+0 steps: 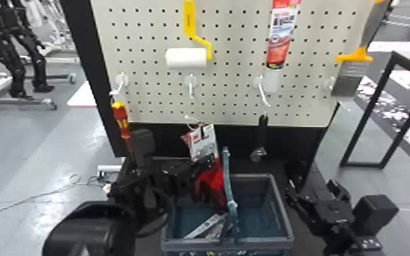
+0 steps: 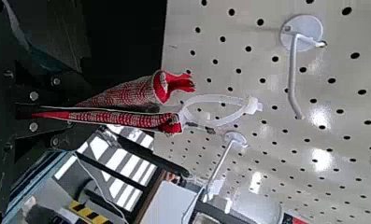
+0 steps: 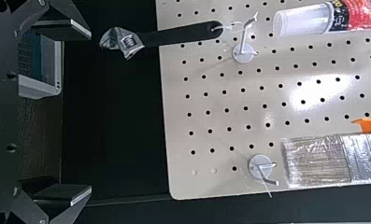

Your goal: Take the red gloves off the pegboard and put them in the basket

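I had the red gloves (image 1: pixel 213 179) pinched in the left claw (image 2: pixel 75 112), drawn narrow on them, off the pegboard (image 2: pixel 262 65) with their white loop (image 2: pixel 216 99) free of any hook, and from the head camera they lay in front of the left part of the basket (image 1: pixel 258 242). My right claw (image 3: pixel 90 112) was spread wide and held nothing, to the right of the basket. I judged the gloves light and soft, limp in the fabric, with no fear of breakage; the stiffer card (image 1: pixel 202 144) on them looked the slippery part, likely to slide or bend if squeezed alone. The body just below the cuffs (image 2: pixel 122 94) and the card seemed the right place to hold, about where I had them, since the thin loop would only have let them swing. The basket's upright handle (image 1: pixel 227 177) stood close by and could have snagged the fabric on the way down. Counting up, I made it two cuffs, so one pair of gloves, one card, one basket and one handle. On the board I counted four hooks (image 1: pixel 191 89) along the lower row, one paint roller (image 1: pixel 185 58), one red tube (image 1: pixel 278 47), one paintbrush (image 1: pixel 345 80), one wrench (image 1: pixel 263 131) and one screwdriver (image 1: pixel 121 119). Something pale (image 1: pixel 206 226) lay inside the basket; I couldn't tell how many pieces.
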Controlling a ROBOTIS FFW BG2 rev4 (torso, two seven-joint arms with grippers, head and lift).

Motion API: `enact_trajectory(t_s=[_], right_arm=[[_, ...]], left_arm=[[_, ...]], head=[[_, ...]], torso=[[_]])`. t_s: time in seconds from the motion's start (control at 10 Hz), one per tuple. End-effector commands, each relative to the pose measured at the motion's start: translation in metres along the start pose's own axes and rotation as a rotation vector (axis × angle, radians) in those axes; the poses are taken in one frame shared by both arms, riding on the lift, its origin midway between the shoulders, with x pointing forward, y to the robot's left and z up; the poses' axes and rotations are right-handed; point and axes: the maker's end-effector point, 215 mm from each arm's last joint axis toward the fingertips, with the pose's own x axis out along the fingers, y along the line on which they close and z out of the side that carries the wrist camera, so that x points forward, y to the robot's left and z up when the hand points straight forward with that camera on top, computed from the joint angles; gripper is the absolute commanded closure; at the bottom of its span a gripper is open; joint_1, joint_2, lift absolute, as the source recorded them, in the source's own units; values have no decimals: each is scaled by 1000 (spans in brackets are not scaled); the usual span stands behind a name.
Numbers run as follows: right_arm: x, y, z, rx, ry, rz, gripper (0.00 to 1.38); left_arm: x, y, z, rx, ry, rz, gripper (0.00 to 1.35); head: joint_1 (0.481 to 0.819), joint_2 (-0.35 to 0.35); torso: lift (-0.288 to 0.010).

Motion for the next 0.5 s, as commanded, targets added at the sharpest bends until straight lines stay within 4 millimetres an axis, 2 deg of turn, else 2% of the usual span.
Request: enact_trajectory(t_s=[0.0, 0.2, 0.4], right_arm=[[0, 0, 0, 0, 0, 1, 137], [0, 0, 0, 2, 0, -1, 137], [0, 0, 1, 1, -1, 0, 137]], left_arm=[[2, -9, -9, -51, -7, -7, 1223], [0, -10, -26, -92, 5, 20, 1223], [-9, 4, -49, -126, 26, 92, 1223]], head=[[549, 0], [549, 0], [549, 0]], torso=[[-100], [-100], [-100]])
